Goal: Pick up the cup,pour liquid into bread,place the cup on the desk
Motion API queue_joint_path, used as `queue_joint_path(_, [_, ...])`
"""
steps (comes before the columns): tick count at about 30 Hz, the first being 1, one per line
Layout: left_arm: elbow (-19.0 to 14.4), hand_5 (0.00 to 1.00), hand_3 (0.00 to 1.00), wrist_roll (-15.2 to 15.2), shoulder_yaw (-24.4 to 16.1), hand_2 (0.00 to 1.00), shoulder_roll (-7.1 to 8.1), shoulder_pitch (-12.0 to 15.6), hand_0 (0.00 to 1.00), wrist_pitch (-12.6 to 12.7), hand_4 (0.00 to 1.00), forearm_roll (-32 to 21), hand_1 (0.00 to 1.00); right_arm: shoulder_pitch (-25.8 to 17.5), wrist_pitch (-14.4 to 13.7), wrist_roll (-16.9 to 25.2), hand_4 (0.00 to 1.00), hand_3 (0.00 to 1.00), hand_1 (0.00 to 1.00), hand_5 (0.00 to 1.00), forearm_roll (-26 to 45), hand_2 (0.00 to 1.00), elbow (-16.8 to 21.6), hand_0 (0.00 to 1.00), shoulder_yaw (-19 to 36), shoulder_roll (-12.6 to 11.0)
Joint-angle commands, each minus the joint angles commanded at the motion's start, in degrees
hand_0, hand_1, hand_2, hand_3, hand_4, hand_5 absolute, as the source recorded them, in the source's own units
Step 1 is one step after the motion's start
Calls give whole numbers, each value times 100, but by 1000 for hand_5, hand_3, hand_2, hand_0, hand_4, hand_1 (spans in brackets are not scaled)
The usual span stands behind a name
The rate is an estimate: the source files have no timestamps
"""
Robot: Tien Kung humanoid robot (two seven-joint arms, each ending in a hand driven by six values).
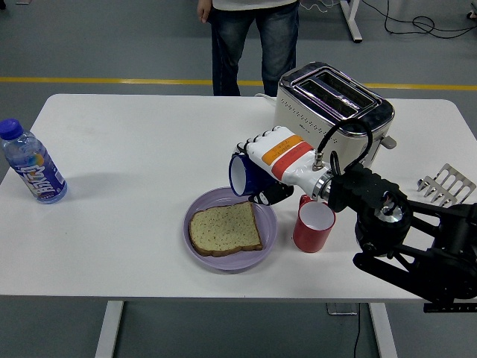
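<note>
Two cups are out, but only the blue cup (242, 175) is in play: the right robot hand (272, 160) has its fingers wrapped tight round it, holding it on its side with the mouth facing nine o'clock, so it hangs just above the plate's (195, 204) two o'clock rim. That tilt looks like the pour onto the bread (224, 228). No stream is visible. The red cup (313, 225) stands at three o'clock of the plate, with bare counter (134, 164) where the blue one could land.
</note>
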Motion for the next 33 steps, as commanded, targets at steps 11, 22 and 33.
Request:
queue_joint_path(11, [-2, 998, 542, -42, 59, 698, 14, -5, 679, -9, 251, -82, 683, -1236, -336, 770, 685, 445, 272, 102, 2523, 430, 360, 282, 1720, -202])
queue_joint_path(22, [-2, 998, 542, -44, 52, 698, -12, 21, 679, -5, 251, -73, 683, -2176, -923, 1671, 679, 444, 269, 88, 4628, 431, 276, 285, 2991, -20])
queue_joint_path(33, [0, 998, 542, -37, 40, 698, -13, 6, 679, -8, 251, -52, 683, -2886, -1528, 2462, 680, 442, 265, 76, 5242, 431, 305, 290, 4113, 22])
